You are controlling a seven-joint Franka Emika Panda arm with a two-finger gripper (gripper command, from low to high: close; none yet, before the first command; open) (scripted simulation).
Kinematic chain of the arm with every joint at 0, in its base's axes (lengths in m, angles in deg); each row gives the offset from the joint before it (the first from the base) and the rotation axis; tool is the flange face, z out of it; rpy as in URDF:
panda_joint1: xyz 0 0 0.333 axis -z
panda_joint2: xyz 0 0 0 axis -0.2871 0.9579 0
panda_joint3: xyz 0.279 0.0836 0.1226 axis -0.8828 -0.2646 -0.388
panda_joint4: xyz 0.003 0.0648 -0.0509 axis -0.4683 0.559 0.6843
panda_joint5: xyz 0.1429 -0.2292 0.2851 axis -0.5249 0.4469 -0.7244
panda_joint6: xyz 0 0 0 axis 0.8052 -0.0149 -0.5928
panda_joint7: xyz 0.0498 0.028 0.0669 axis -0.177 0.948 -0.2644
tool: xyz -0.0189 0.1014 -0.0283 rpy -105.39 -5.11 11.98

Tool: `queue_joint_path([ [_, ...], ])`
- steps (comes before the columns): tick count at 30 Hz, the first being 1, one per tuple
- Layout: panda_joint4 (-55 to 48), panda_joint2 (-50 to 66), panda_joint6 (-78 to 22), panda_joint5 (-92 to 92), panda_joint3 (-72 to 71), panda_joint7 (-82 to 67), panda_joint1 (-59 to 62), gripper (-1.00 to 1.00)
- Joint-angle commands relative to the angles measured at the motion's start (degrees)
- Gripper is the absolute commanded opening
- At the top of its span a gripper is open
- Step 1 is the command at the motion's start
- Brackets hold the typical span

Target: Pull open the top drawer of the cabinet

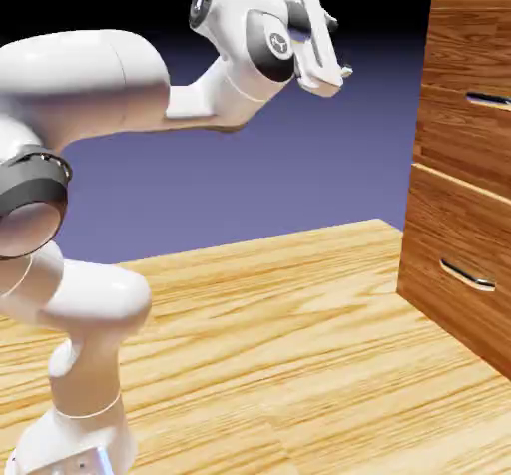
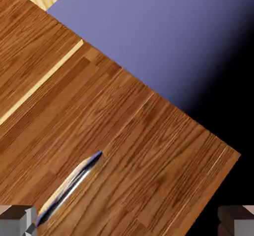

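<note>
Reddish-brown cabinet (image 1: 461, 194), top drawer (image 1: 469, 114) shut, silver handle (image 1: 489, 99)

Cabinet (image 1: 464, 164): right edge of the exterior view, standing on the counter (image 1: 299, 343). Top drawer (image 1: 469, 114): upper right of that frame, directly above the lower drawer (image 1: 454, 263); each carries one handle. Arm: rises from the lower left; gripper (image 1: 334, 59) at upper centre, left of the cabinet and well apart from it. Hand view: top drawer handle (image 2: 69, 188) at lower left, just beside the left of the two fingers (image 2: 17, 220).
</note>
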State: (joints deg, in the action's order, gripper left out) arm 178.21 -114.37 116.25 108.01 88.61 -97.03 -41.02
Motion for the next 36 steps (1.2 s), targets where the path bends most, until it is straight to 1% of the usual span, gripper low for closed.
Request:
queue_joint_path([
  [1,-0.92,-0.39,-0.35,1.89,1.09,-2.50,-1.53,0.00],
  [36,-32.92,-14.07,-12.42,68.02,39.36,-89.71,-55.17,0.00],
])
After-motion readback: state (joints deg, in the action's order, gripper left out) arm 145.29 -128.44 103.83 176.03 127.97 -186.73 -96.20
